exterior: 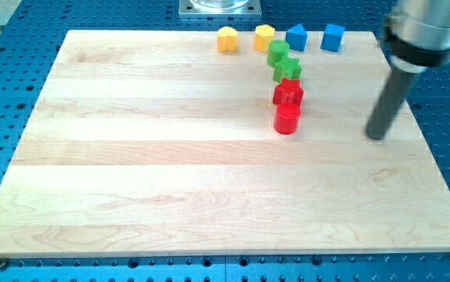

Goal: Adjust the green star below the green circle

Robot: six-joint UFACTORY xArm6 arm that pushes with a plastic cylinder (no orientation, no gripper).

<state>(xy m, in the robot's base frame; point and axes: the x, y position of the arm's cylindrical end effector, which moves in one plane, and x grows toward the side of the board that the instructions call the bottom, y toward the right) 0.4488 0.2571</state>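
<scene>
One dark rod is ending in my tip (376, 137), resting on the pale wooden counter (170, 172); no claw is showing. Well toward the view's left and higher, the green star block (288, 70) is touching the green circle block (278, 53) above it.

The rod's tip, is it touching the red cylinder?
Apart. The camera view shows bare wood between my tip and the red cylinder; the tip stands well off to the view's right of it.
</scene>
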